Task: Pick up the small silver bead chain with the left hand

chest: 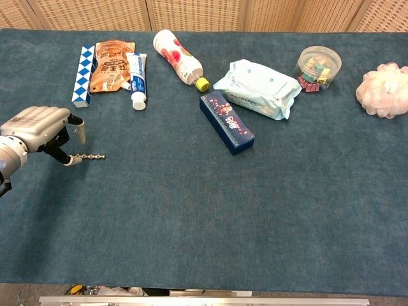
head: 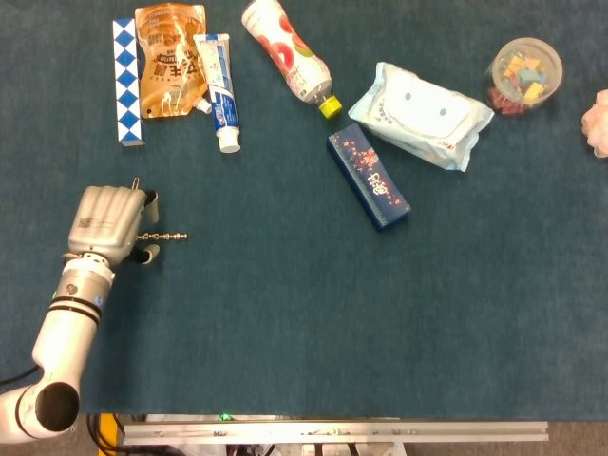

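Left hand [head: 107,223] is low over the left side of the bench [head: 285,332], palm down. Its fingers [chest: 79,131] are curled partly in, with thumb and one finger bracketing the left end of the chain [head: 167,236]. They do not actually pinch the chain. The chain lies flat and straight on the bench, its right portion extending clear of the hand. A paper clip [head: 136,181] is just beyond the knuckles, mostly hidden. At the far left stand a blue-and-white box [head: 125,81], an orange pouch [head: 169,59] and a toothpaste tube [head: 218,90], side by side. Further right lie a bottle [head: 288,49] with yellow cap, a wipes pack [head: 421,114] and a dark blue box [head: 369,175]. A clear tub [head: 523,74] and a pink puff [chest: 382,90] occupy the far right. Right hand is not seen.
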Action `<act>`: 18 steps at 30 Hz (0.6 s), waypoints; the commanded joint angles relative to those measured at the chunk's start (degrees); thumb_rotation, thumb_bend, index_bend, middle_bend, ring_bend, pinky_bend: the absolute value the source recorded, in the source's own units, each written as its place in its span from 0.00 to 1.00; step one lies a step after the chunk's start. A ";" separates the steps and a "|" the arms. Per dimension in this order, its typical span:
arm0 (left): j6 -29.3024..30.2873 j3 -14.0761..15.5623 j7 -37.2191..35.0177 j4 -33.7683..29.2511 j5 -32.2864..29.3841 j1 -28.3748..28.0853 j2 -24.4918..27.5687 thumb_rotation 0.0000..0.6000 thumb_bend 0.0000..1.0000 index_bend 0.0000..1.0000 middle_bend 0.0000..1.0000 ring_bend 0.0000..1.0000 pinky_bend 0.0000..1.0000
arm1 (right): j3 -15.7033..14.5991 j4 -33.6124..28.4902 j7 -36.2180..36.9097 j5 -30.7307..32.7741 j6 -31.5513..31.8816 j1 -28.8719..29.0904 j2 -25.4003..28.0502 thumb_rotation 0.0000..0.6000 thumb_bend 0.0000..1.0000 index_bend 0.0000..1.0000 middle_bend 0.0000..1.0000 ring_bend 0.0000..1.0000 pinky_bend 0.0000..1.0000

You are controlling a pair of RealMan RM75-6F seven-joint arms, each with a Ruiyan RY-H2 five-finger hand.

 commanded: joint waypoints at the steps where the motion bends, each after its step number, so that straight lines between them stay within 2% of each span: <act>1: 0.02 0.05 0.26 0.74 -1.21 -0.77 -0.89 1.00 0.20 0.51 0.97 0.93 1.00 | -0.04 0.06 0.11 -0.01 0.08 -0.07 -0.02 1.00 0.20 0.50 0.53 0.46 0.45; 18: -0.11 0.95 1.75 2.91 -7.79 -4.02 -3.99 1.00 0.25 0.50 0.97 0.93 1.00 | -0.10 1.22 1.25 0.82 0.09 -0.64 -0.03 1.00 0.20 0.50 0.53 0.46 0.45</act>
